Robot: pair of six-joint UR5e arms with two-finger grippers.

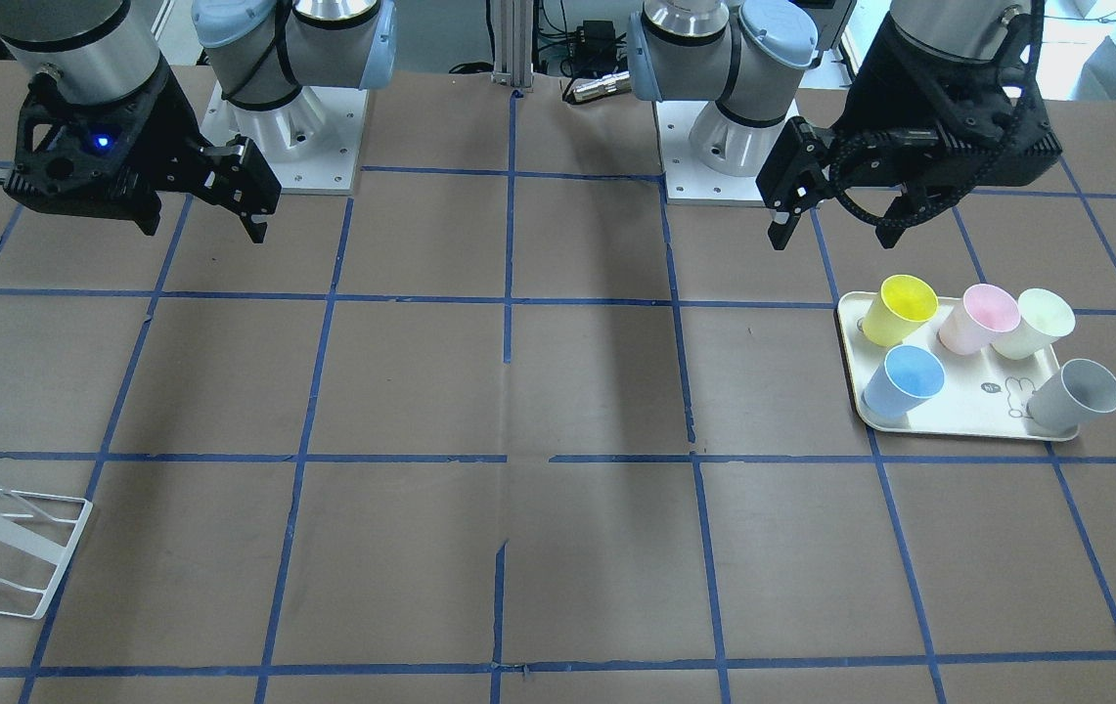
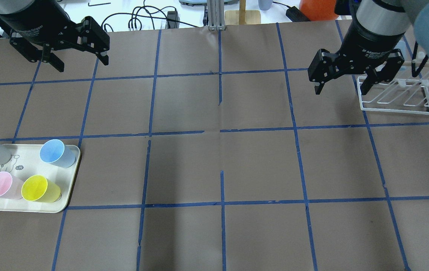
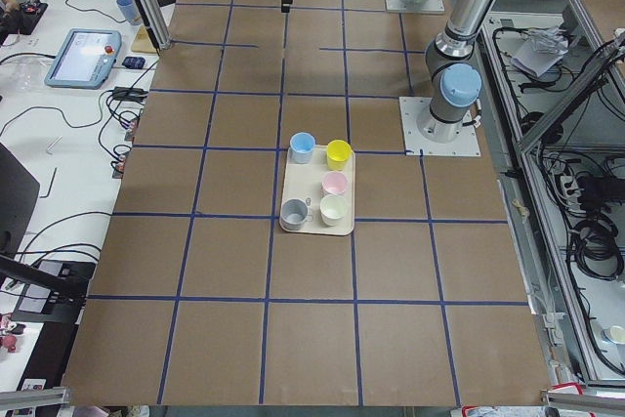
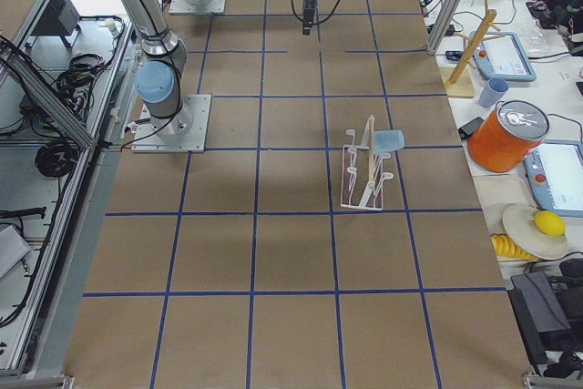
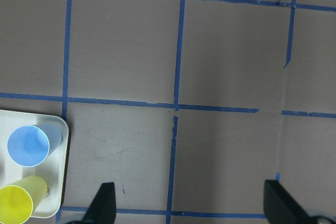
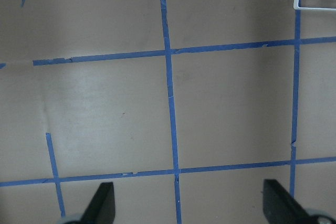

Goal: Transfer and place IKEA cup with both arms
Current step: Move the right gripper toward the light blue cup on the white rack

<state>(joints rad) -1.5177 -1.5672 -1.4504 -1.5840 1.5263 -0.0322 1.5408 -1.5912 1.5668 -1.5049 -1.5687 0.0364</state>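
Brown gridded table [image 2: 214, 169] carries tray [image 2: 70, 177] and rack [image 2: 394, 110].

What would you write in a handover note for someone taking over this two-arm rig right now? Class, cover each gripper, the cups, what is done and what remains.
Left gripper: open, empty, raised above the table beyond the tray.
Right gripper: open, empty, raised beside the white rack.
Blue cup: upright on the tray, untouched.
Second blue cup: on the rack.
Done: the tray's blue cup is not yet picked up.
Left: probably the left gripper grasps the blue cup and passes it mid-table to the right gripper, which places it, likely on the rack.
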